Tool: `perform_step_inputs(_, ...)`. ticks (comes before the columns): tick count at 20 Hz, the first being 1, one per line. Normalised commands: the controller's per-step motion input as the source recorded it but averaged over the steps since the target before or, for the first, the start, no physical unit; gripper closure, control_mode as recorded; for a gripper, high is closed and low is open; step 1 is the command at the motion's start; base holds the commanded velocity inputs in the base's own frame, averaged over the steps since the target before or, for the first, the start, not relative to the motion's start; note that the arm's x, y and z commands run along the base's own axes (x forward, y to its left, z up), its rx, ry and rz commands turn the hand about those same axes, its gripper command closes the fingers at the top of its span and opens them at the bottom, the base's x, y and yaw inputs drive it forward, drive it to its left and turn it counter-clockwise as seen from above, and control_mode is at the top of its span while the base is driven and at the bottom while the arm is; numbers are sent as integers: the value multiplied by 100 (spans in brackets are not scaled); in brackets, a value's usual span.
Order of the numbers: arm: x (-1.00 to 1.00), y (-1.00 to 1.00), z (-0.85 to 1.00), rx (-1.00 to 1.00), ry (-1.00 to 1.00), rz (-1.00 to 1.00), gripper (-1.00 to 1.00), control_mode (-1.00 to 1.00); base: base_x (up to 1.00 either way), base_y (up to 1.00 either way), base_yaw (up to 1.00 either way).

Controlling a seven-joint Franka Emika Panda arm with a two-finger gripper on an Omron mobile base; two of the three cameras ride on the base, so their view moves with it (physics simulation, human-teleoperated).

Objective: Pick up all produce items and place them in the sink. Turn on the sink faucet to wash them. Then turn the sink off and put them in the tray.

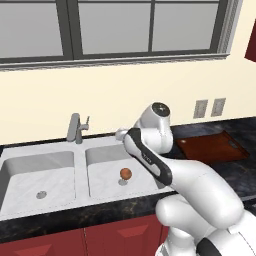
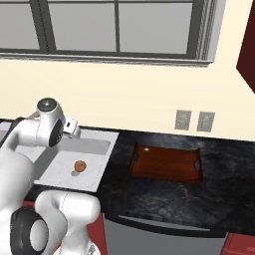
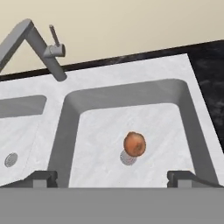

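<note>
Right now the small round reddish-brown ball (image 3: 134, 144) sits by the drain in the marbled grey-white sink's (image 3: 131, 94) right basin. Above it the hand (image 3: 112, 177) hangs spread wide, holding nothing.

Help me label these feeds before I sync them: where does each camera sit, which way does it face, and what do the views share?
Left base view: behind the arm's left, facing the sink, faucet and window; white arm at lower right.
Right base view: behind its right, facing the tray and counter; arm at lower left.
Hand view: on the hand, looking down into the right basin; open gripper at the bottom.
All three share the produce ball by the drain.
</note>
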Motion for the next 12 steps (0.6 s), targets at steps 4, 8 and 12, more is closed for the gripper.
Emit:
perform_step_inputs(4,0,-30,-28,-7,17,-3,-100,-100,0,0,0)
perform_step_inputs(8,5,-8,-42,-8,20,-4,-100,-100,0,0,0)
perform_step_inputs(12,12,0,-50,-10,21,-4,-100,-100,0,0,0)
